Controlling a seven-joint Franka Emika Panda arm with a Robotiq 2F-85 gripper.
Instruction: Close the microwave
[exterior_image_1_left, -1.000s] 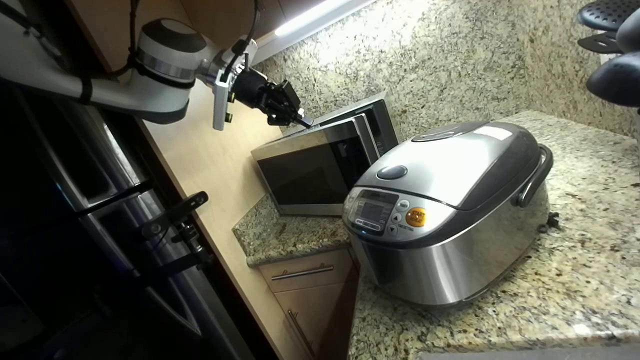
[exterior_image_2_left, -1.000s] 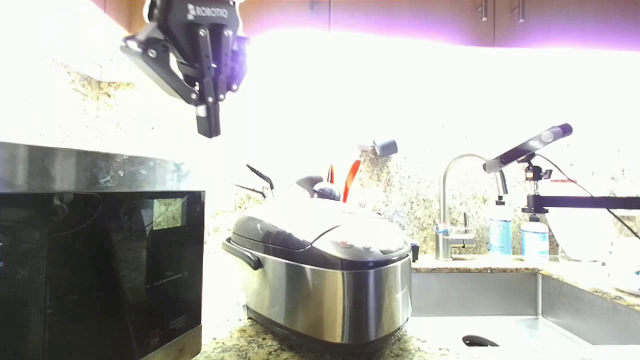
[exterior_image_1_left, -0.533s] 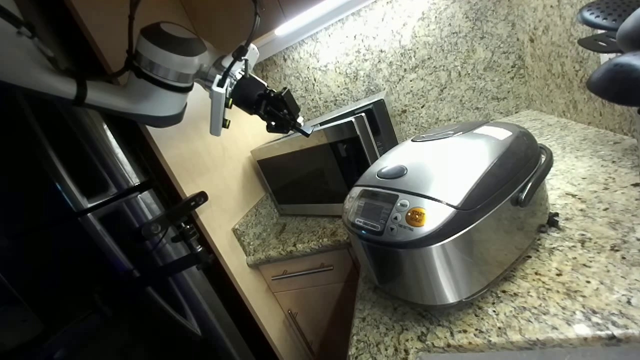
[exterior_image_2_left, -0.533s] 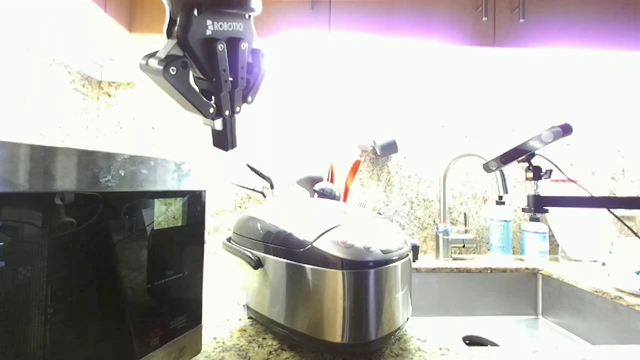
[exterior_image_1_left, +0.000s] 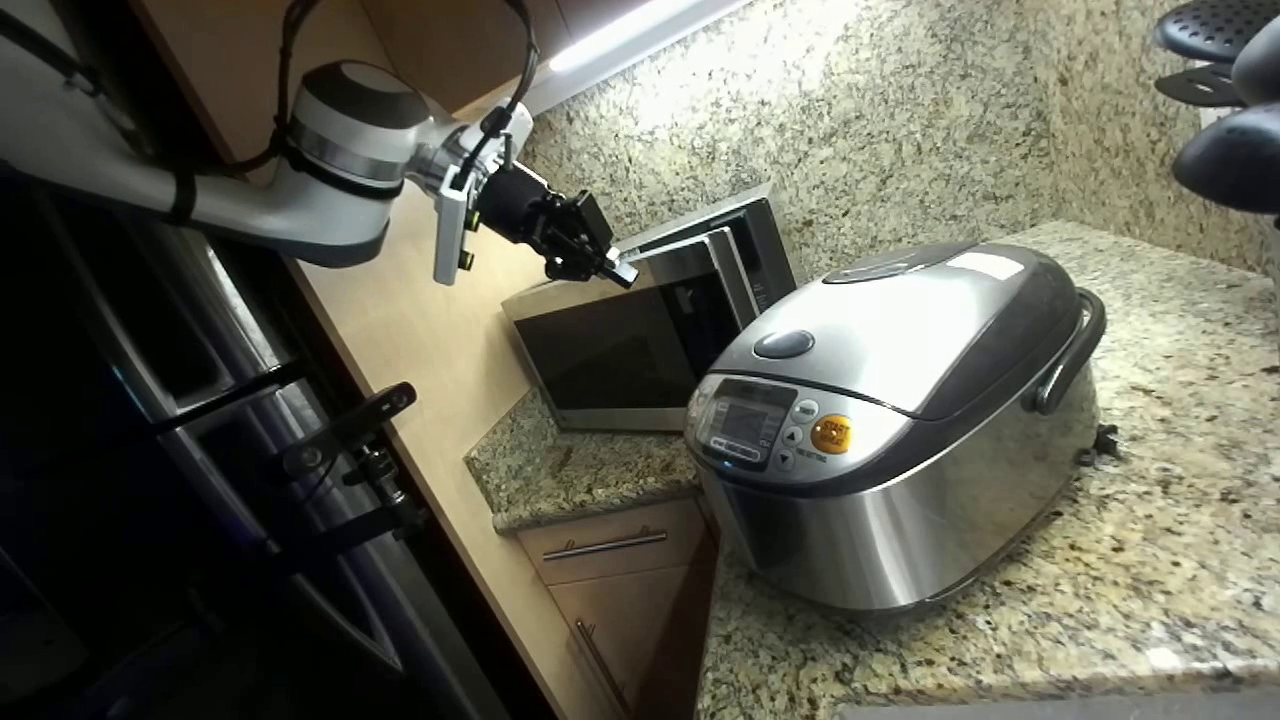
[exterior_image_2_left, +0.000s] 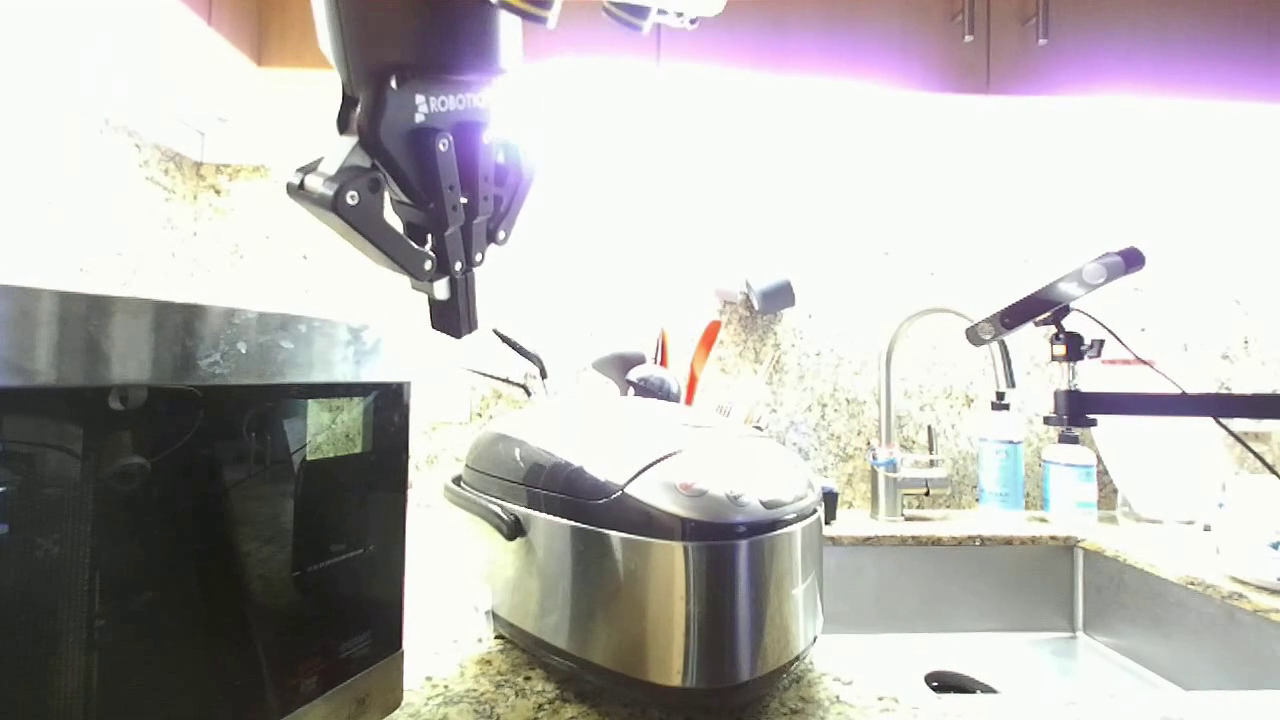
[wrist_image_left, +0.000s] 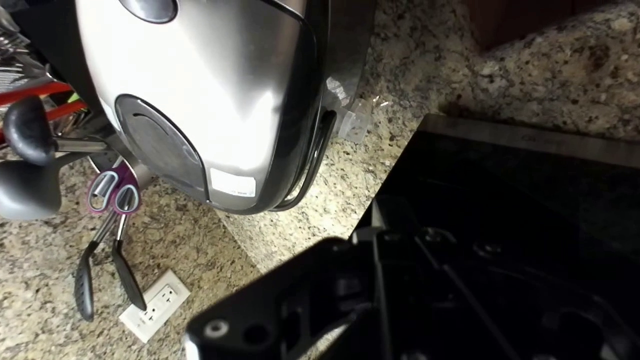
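The silver-grey microwave (exterior_image_1_left: 768, 250) stands in the counter corner. Its dark glass door (exterior_image_1_left: 610, 350) with a silver frame stands ajar, the free edge forward of the control panel. In an exterior view the microwave (exterior_image_2_left: 190, 335) fills the lower left. In the wrist view it is a dark panel with a silver edge (wrist_image_left: 535, 141) at the right. My gripper (exterior_image_1_left: 622, 272) is shut and empty, at the door's upper edge. It also shows in an exterior view (exterior_image_2_left: 454, 318), right of and above the microwave's corner, and in the wrist view (wrist_image_left: 392, 212). I cannot tell whether it touches the door.
A large silver rice cooker (exterior_image_1_left: 890, 340) stands beside the microwave; it also shows in an exterior view (exterior_image_2_left: 660, 590) and in the wrist view (wrist_image_left: 215, 90). Utensils (wrist_image_left: 30, 150) stand behind it. A sink (exterior_image_2_left: 950, 590) and a camera on a stand (exterior_image_2_left: 1060, 295) are farther right.
My gripper has moved down in both exterior views and slightly right in one, from above the microwave's top to the door's upper edge. It stays shut. The microwave door has not visibly moved.
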